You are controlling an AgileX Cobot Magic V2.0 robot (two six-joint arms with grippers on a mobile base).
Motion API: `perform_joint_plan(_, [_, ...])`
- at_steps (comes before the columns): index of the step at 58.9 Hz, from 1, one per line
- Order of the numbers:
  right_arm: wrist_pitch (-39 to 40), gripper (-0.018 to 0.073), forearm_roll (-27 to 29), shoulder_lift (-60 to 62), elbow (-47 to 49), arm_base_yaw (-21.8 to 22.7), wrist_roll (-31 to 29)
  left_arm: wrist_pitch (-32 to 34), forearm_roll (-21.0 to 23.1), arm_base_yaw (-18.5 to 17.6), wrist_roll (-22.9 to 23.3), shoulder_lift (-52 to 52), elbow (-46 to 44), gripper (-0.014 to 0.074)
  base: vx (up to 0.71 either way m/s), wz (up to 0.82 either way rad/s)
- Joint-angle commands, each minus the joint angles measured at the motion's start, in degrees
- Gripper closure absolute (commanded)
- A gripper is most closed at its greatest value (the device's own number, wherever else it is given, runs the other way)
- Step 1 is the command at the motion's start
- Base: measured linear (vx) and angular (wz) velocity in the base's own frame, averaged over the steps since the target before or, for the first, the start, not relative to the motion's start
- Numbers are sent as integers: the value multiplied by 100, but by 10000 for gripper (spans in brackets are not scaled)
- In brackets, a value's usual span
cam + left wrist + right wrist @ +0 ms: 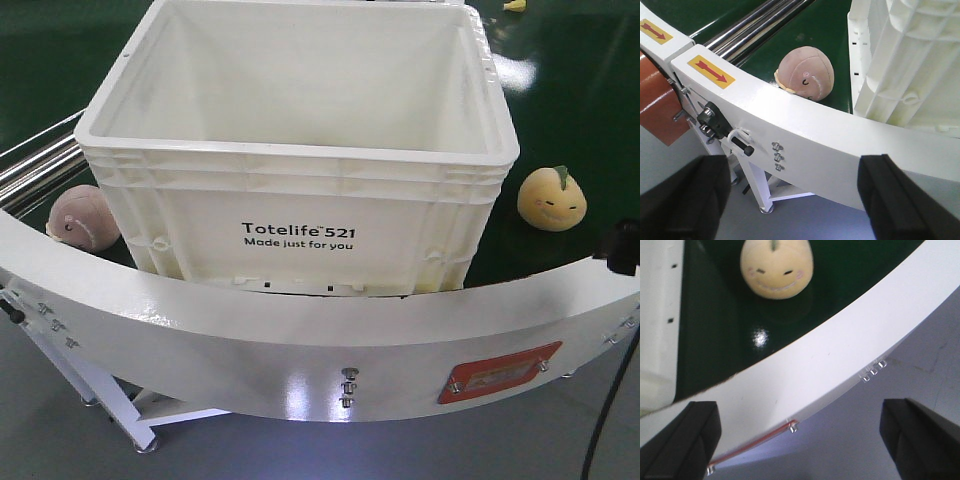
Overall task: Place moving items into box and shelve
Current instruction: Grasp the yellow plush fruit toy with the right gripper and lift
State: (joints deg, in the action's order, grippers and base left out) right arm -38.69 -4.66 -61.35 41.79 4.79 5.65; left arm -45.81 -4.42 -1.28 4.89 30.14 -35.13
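Left end effector (795, 200) and right end effector (800, 440) are spread wide, empty; pink toy (82, 217) left of box (300, 160) and yellow toy (551, 198) right are judged soft, light, best squeezed mid-body.

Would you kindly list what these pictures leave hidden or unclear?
1. Crate floor: front view, hidden behind its near wall.
2. Pink toy: front view, partly covered by the crate and the white rail.
3. Red label: front view, print too small to read.
4. Yellow scrap: front view, cut off by the top edge.
5. Left tool and right tool: wrist views, cut off by the bottom edge.
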Motion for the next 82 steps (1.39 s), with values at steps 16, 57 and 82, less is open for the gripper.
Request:
perform_joint_plan(16, [743, -129, 1484, -2109, 1726, 251, -2129, 370, 20, -14, 34, 44, -138, 41, 0, 0])
perform_joint_plan(57, [1413, 277, 1519, -3679, 2735, 251, -2406, 370, 20, -14, 34, 44, -138, 48, 0, 0])
perform_joint_plan(82, [862, 223, 1524, -2979, 4942, -1675, -2786, 370, 20, -14, 34, 44, -138, 48, 0, 0])
